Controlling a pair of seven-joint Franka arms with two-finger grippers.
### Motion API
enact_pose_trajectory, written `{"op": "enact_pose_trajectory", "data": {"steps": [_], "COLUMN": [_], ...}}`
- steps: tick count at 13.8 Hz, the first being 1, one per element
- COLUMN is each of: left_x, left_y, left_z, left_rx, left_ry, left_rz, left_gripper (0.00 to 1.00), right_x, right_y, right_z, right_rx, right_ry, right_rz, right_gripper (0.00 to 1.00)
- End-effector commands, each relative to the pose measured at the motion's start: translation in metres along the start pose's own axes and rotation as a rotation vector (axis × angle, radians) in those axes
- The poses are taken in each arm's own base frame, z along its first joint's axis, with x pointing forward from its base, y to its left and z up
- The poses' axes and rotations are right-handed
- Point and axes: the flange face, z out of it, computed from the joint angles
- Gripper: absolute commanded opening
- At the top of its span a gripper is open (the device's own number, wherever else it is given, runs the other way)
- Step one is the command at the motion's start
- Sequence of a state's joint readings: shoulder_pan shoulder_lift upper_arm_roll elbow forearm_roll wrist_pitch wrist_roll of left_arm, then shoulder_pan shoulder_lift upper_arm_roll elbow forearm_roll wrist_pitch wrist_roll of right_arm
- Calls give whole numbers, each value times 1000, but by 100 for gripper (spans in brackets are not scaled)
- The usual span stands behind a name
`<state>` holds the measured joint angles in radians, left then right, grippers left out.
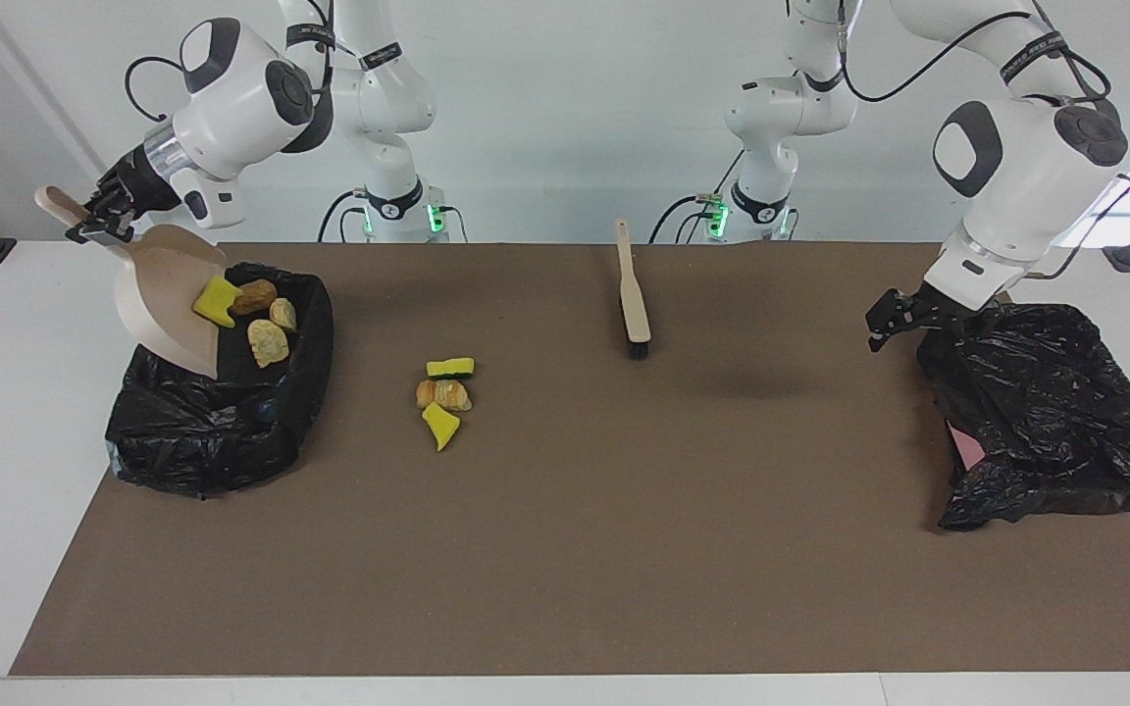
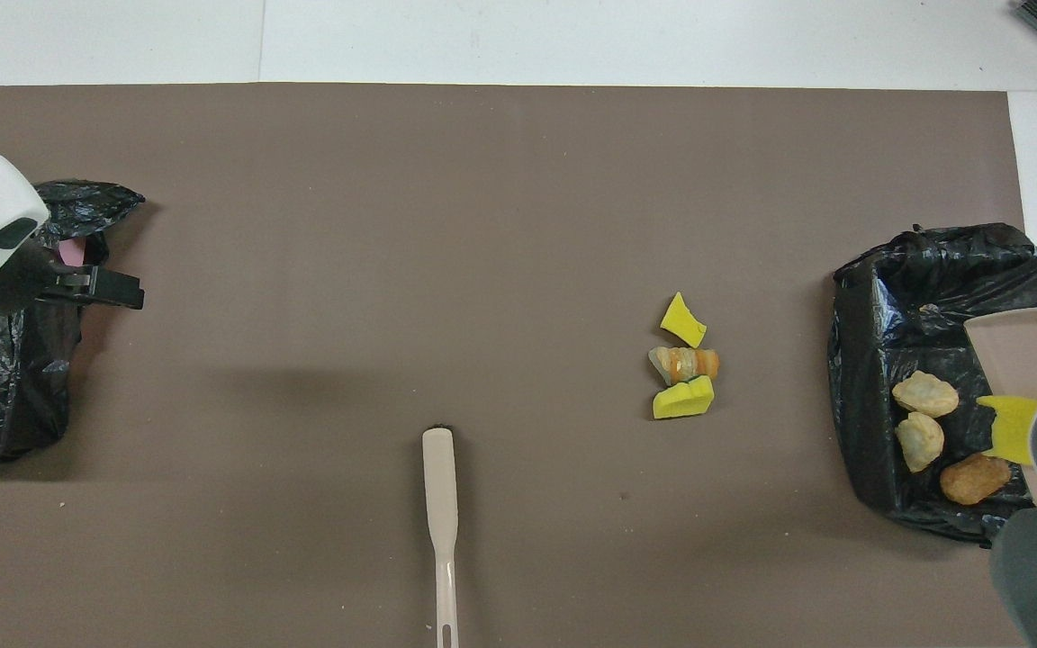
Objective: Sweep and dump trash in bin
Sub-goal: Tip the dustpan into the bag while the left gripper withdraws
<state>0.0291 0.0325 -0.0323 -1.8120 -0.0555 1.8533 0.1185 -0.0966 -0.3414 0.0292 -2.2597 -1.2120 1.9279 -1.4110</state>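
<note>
So nearest us, the brush [image 1: 633, 294] lies idle on the counter [image 1: 565, 549]. Three trash [image 1: 444, 392] pieces sit mid-mat, three in the bin [image 1: 222, 431], one sponge [image 1: 215, 301] clinging to the tilted dustpan [image 1: 165, 294]. Right fingers [image 1: 94, 224] clamp its handle. Left fingers [image 1: 903, 319] gape empty over the other bag [image 1: 1046, 412]. Risk: the sponge slides off outside the bin.

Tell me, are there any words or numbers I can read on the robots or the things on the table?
None can be read.
Black bands on the right arm and the left arm: small white lettering, too small to read.
Dustpan, brush, trash pieces and both black bin bags: no words, labels or numbers show.
</note>
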Motion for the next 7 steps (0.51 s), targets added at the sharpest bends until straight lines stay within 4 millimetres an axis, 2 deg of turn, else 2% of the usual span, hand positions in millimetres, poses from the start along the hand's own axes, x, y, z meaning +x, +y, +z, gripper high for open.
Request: {"op": "enact_pose_trajectory", "data": {"steps": [1,3,5,7], "left_x": [-4,-17,-31,-36], "left_y": [-2,0,6,14], "left_z": [-31,-49,-65,-74], "left_rx": [58,61,64,64], "left_ry": [-49,-88,-104,-104], "left_rz": [-52,-91,-120,-110], "left_gripper": [100,100,100,100], "right_x": [4,5,2,-13], "right_y": [-3,-4,-7,-13], "right_z": [-25,-45,-49,-74], "right_rx": [-30,-10,9,29], "right_ry": [-75,-124,-123,-96], "right_rz": [-19,-30,-8,42], "right_gripper": [0,0,0,0]}}
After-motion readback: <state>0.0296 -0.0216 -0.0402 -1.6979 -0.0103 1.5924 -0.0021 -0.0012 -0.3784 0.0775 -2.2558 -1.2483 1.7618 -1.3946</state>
